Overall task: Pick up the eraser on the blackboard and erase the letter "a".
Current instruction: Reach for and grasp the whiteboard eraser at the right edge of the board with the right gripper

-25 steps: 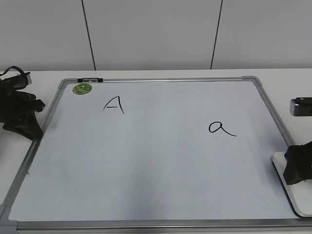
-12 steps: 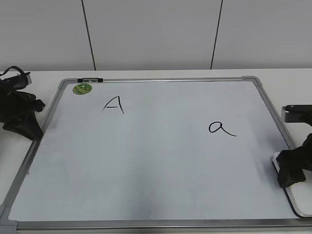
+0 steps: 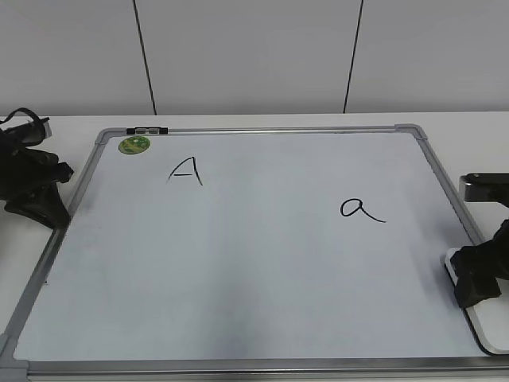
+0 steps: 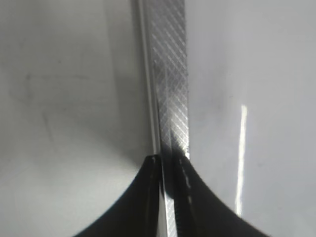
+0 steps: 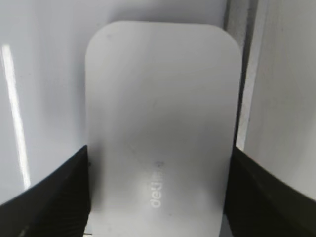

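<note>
- The right gripper [image 3: 477, 285] sits low at the blackboard's [image 3: 262, 263] right edge, and in the right wrist view its dark fingers [image 5: 47, 190] flank the eraser [image 5: 160, 123] on both long sides, pressed up against it — a narrow clasp on the block.
- The eraser lies flat by the right frame rail, its white end poking out below the gripper toward the lower right corner in the exterior view.
- The letter "a" [image 3: 360, 209] stands intact on the right half of the board, well apart from the eraser.
- A capital "A" [image 3: 184, 170] sits upper left, near the green sticker [image 3: 134, 145].
- The left gripper [image 3: 36, 191] rests at the left frame rail [image 4: 170, 98]; its fingers close around the rail, though whether they truly pinch it cannot be told.
</note>
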Controlling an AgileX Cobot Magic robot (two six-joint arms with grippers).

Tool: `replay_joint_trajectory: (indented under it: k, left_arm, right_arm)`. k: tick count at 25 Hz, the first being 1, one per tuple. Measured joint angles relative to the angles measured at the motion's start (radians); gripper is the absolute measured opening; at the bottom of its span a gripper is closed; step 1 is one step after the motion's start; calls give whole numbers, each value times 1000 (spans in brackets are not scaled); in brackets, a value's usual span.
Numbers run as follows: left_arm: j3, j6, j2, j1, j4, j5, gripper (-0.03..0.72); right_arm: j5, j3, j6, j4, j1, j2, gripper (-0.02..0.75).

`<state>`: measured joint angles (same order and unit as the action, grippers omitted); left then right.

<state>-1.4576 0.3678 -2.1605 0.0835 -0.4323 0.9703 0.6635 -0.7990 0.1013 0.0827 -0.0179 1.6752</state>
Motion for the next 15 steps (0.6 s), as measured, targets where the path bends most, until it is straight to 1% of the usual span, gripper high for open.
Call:
replay_joint_trajectory:
  k: [15]
  left_arm:
    - [0,0,0,0,0,0,36]
  right_arm:
    - [0,0,-3,0,0,0,540]
